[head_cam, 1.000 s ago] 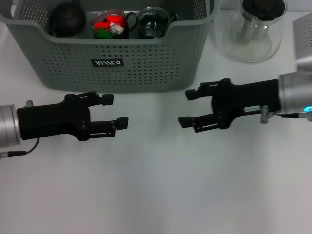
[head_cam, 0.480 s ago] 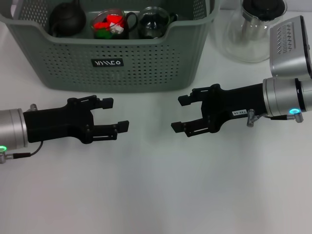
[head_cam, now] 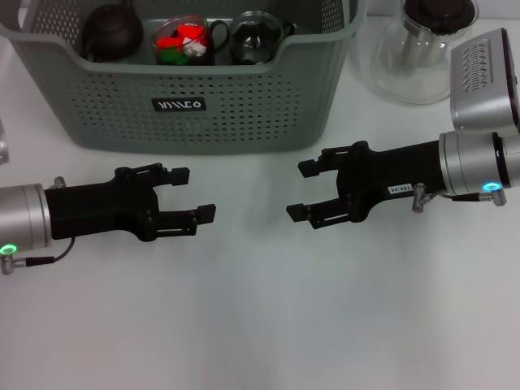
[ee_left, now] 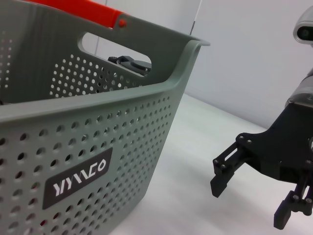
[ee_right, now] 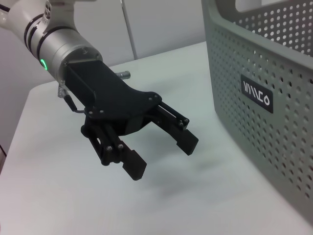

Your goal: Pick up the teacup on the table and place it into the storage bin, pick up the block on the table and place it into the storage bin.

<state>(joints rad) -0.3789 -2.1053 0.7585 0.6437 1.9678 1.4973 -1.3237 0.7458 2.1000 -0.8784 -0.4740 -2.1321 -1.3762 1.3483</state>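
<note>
The storage bin (head_cam: 183, 77) stands at the far side of the white bench (head_cam: 260, 325), its labelled long wall facing the robot. Inside it, along the near wall, sit a dark teapot (head_cam: 112, 32), a glass teacup (head_cam: 185, 39) holding red, green and white pieces, and a second glass cup (head_cam: 256, 39); the bin's near rim hides their lower parts. To the right of the bin, a clear glass pot (head_cam: 416, 50) is cut off by the picture's upper edge.

In front of the bin, both arms hang over bare bench. The left tool (head_cam: 192, 193) and the right tool (head_cam: 306, 189) point at each other, fingers spread, nothing between them, with an open gap separating the two. Both tools are clear of the bin's front wall. Nearer the robot the bench lies open across its whole width.
</note>
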